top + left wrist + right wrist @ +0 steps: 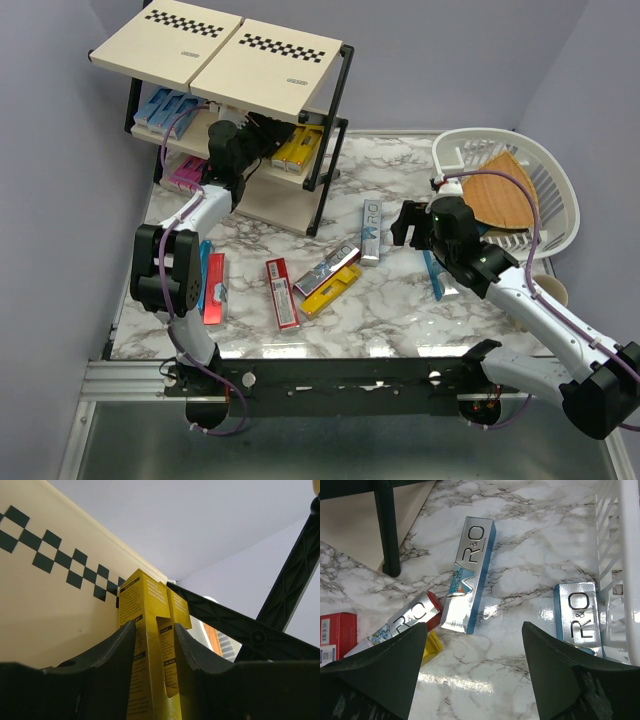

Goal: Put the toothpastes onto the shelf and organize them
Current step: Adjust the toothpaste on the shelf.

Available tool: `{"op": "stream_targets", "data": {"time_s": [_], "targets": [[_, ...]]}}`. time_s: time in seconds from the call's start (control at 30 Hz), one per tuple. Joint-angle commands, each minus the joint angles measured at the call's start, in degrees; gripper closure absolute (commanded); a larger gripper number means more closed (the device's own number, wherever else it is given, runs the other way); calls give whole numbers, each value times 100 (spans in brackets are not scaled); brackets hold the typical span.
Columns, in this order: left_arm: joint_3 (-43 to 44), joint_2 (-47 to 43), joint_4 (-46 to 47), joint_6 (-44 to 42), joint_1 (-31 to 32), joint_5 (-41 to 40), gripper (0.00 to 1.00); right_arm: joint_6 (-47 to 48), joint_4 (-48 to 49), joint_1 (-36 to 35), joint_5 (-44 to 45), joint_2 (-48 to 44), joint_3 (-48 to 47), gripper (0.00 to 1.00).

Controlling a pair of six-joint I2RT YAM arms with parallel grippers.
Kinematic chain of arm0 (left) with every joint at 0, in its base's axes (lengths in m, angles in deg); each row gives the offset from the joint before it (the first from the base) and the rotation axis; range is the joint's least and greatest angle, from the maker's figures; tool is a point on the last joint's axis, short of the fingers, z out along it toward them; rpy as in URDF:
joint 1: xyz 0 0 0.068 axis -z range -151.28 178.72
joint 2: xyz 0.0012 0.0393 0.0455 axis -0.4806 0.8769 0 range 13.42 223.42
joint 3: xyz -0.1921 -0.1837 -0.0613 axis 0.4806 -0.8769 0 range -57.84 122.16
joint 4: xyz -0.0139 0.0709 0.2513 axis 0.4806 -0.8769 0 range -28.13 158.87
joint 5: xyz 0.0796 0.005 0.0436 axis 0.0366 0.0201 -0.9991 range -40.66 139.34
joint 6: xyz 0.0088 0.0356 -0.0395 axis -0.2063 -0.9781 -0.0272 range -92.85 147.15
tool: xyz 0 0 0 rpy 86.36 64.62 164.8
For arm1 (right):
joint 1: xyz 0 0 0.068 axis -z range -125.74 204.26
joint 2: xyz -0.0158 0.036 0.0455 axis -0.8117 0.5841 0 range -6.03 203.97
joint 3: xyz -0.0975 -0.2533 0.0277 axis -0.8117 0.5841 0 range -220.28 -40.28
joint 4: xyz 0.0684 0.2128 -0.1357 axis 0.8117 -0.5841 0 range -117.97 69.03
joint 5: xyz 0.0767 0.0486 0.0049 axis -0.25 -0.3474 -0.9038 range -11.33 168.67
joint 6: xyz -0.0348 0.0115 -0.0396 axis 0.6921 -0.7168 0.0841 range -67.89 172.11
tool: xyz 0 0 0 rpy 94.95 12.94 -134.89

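**Yellow box at the middle tier**

My left gripper (155, 635) is opening around a yellow toothpaste (142, 615). It is end-on, I judge so it can sit beside the yellow boxes (300, 150) on the shelf (240, 50), at 11 o'clock on the table (400, 310). My right gripper (474, 640) hangs wide open and empty (no contact I can see), with the silver box (470, 575) at its 12 o'clock, a likely next pick.

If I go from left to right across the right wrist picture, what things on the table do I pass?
red box → tilted silver box → long silver box → silver box by the basket → white basket
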Motion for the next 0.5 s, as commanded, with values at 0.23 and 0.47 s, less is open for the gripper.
{"op": "stream_targets", "data": {"time_s": [0.23, 0.47], "targets": [[154, -250, -625, -666, -48, 175, 42, 44, 0, 26, 55, 22, -84, 15], [128, -733, -994, -1113, -206, -168, 25, 27, -17, 35, 64, -58, -75, 15]]}}
